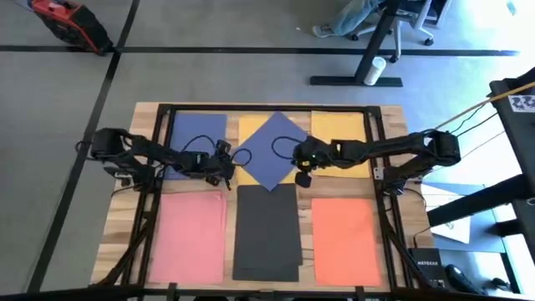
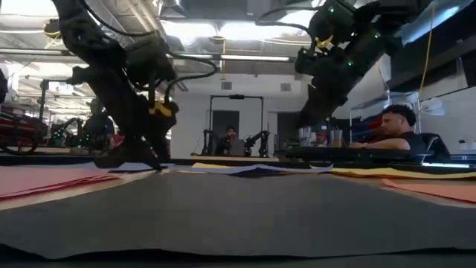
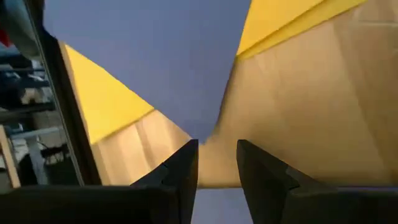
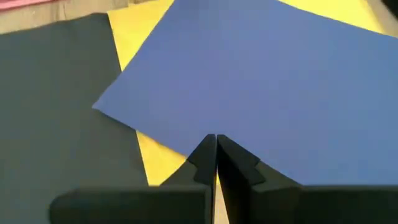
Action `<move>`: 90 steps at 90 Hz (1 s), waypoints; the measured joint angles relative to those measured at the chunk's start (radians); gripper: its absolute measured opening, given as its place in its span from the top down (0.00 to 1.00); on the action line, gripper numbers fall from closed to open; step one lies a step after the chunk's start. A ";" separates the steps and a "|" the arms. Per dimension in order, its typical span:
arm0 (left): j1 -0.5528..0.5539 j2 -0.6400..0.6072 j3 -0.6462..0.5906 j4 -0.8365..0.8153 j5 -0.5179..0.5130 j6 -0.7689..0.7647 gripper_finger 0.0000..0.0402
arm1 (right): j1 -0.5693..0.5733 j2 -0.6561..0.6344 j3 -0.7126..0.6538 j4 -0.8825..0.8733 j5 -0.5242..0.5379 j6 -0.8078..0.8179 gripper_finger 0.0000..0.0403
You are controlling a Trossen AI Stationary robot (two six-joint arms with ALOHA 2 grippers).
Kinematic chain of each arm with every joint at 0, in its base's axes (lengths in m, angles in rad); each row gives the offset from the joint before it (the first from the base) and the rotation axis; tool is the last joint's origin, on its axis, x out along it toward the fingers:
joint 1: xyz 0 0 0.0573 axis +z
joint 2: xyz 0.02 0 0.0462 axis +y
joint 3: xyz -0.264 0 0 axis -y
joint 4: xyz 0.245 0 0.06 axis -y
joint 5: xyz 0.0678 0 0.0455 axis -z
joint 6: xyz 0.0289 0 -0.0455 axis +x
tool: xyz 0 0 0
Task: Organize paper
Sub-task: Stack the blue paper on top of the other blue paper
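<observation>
Looking past my left pincer, I see its fingers slightly parted just at a corner of the rotated blue sheet, gripping nothing, while my right pincer is closed, fingertips together, at the opposite edge of that same sheet. That blue sheet lies skewed across a yellow sheet at the middle back of the surface, with another blue sheet and another yellow one flanking, and pink, black and orange sheets nearer the front.
</observation>
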 joint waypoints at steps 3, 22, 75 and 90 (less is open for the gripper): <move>0.008 0.006 0.000 0.010 0.000 0.005 0.76 | 0.000 0.000 0.000 0.001 0.000 0.000 1.00; 0.031 0.025 -0.001 0.076 0.009 0.073 0.76 | 0.000 0.000 0.000 0.006 -0.003 0.000 1.00; 0.100 0.044 -0.005 0.088 0.114 0.053 0.95 | 0.000 0.000 0.000 0.038 -0.019 -0.001 1.00; 0.092 0.071 0.013 0.078 0.073 -0.043 1.00 | 0.000 0.001 0.000 0.043 -0.019 -0.001 1.00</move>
